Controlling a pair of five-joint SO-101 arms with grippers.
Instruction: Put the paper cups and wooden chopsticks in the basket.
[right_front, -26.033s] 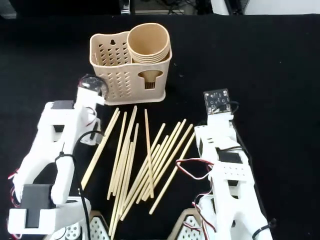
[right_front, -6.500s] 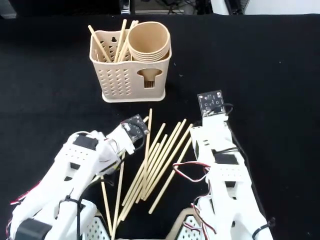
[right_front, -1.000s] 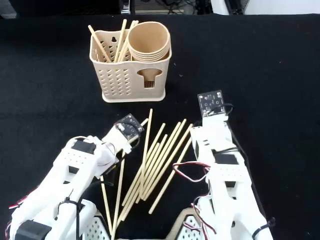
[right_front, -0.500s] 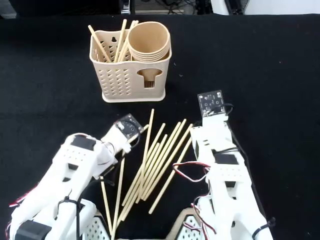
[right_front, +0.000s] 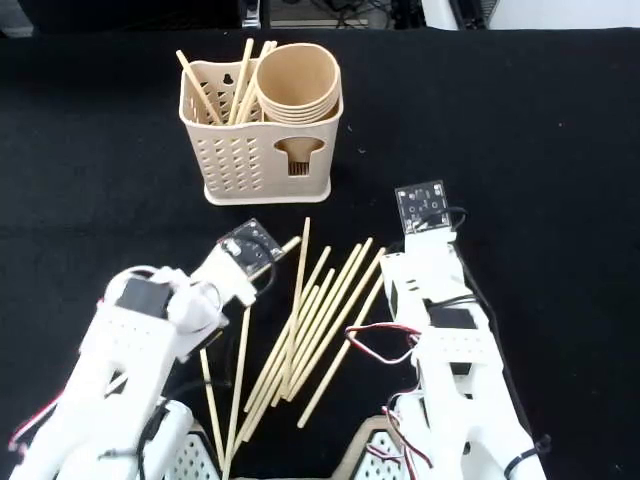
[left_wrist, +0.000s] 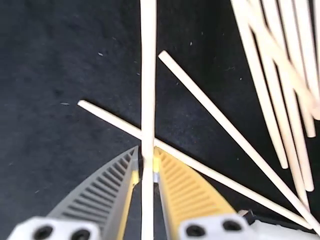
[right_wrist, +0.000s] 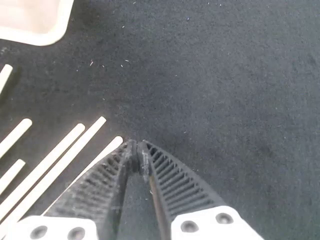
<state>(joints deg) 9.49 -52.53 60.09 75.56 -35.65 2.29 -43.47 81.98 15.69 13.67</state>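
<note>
**Cups packed, most chopsticks left**

Stacked tan paper cups (right_front: 297, 85) and a few pale wooden chopsticks (right_front: 243, 68) stand in the beige perforated plastic basket (right_front: 262, 160). Many loose chopsticks (right_front: 320, 320) lie on the black table (right_front: 520, 140). The left gripper (left_wrist: 146, 162) pinches a single chopstick (left_wrist: 148, 60); the right gripper (right_wrist: 137, 155) is closed, empty.

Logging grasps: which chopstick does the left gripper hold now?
The chopstick clamped in the left gripper, running straight out from it; the others lie loose, ungripped.

Matt black cloth, bare wood, smooth plastic.
The surface (right_front: 520, 130) is fuzzy black cloth flecked with lint. The wooden chopsticks (right_front: 320, 310) are pale and unvarnished. The basket (right_front: 240, 160), upper left, is smooth beige plastic, and the paper cups (right_front: 297, 80) are dull tan paper. The left gripper (left_wrist: 146, 152) and right gripper (right_wrist: 136, 148) are ribbed plastic.
</note>
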